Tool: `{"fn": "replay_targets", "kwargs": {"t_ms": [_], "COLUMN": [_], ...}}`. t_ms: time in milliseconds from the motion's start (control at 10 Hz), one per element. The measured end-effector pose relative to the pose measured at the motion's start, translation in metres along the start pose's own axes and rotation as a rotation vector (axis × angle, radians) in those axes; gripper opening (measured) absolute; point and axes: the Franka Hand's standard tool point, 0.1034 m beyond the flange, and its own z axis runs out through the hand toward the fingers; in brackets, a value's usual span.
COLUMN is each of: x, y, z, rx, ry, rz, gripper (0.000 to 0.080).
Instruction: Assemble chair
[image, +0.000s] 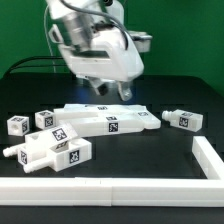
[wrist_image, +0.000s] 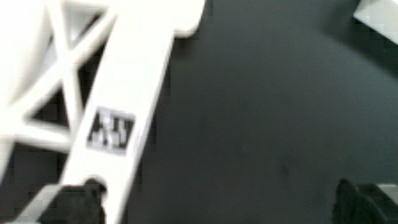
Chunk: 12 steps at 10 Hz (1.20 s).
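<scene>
Several white parts: lying apart on the black table (image: 150, 150), none visibly joining another, so the chair is existing only as loose pieces.
X-braced frame (image: 95, 122): lying flat near the table's middle, its length running toward the exterior view's right. The wrist view is showing the frame's crossed struts (wrist_image: 63, 60) and a square tag (wrist_image: 112, 130) on its side bar.
Blocky panel (image: 52, 152): lying toward the table's front edge, at the exterior view's left, just behind the low rail (image: 100, 188). I cannot tell whether it is one part or two pressed together.
Small blocks: one small block (image: 18, 124) and a second block (image: 45, 118) are sitting toward the table's edge at the exterior view's left. A third block (image: 181, 120) is sitting toward the opposite edge, apart from the frame's end.
Hand (image: 112, 92): hanging above the frame, released and grasping nothing. In the wrist view the hand (wrist_image: 222, 200) is spreading wide, with one fingertip (wrist_image: 71, 203) hovering just beside the frame's bar and the other over bare table.
Step in hand: it is probably lining up over the frame for a pick, judging by where it is hanging.
Done: nothing is showing as assembled.
Left: seemingly everything, meaning gripping the frame, bringing the panel and blocks to it, and seating every joint.
</scene>
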Motion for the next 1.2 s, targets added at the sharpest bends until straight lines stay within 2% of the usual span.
{"fn": "replay_targets", "kwargs": {"t_ms": [100, 500, 700, 800, 900, 1200], "x": [0.008, 0.009, 0.058, 0.081, 0.092, 0.089], "y": [-0.002, 0.001, -0.002, -0.005, -0.001, -0.002], "z": [-0.005, -0.004, -0.025, -0.029, -0.026, -0.026], "rx": [0.007, 0.000, -0.046, -0.047, -0.051, -0.052], "ry": [0.011, 0.005, 0.005, 0.028, 0.034, 0.032], "rz": [-0.083, -0.089, -0.117, -0.132, -0.138, -0.140], "gripper": [0.0649, 0.0649, 0.0649, 0.0649, 0.0649, 0.0649]}}
